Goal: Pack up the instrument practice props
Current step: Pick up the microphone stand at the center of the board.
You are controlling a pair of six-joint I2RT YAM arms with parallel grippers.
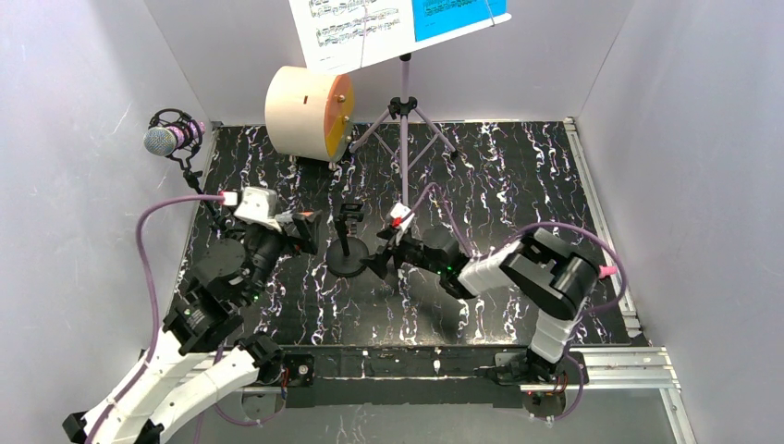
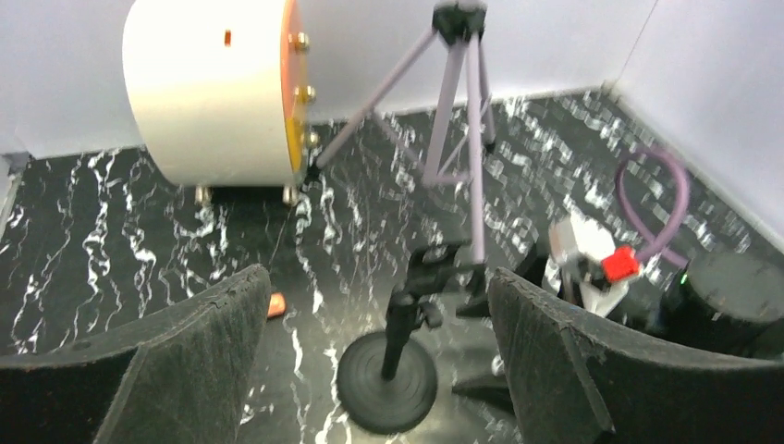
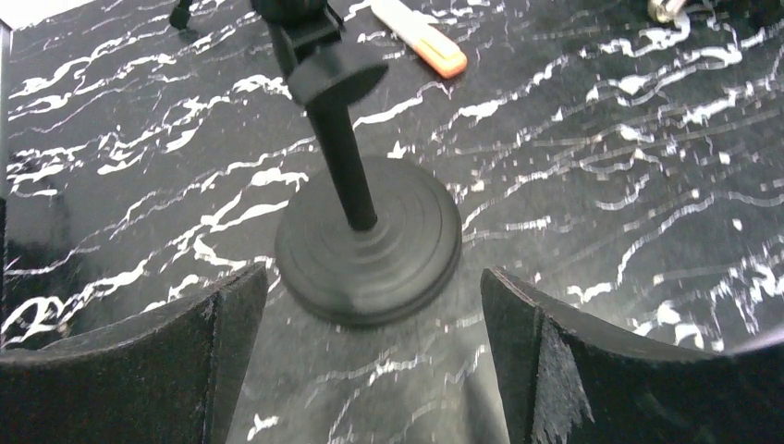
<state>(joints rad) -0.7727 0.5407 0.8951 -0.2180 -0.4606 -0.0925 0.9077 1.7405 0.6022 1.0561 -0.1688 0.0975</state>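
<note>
A black mic stand with a round base stands mid-table, its clip empty. My left gripper is open just left of it. My right gripper is open just right of it. In the left wrist view the stand sits ahead between the open fingers. In the right wrist view its base lies just beyond the open fingers. A glittery purple microphone sits on a thin black stand at the far left. The lilac music rack holds white and blue pages. The pink microphone is mostly hidden under my right arm.
A cream drum with an orange face lies on its side at the back, left of the rack's legs. A small orange marker lies on the mat beyond the stand. White walls close in on three sides.
</note>
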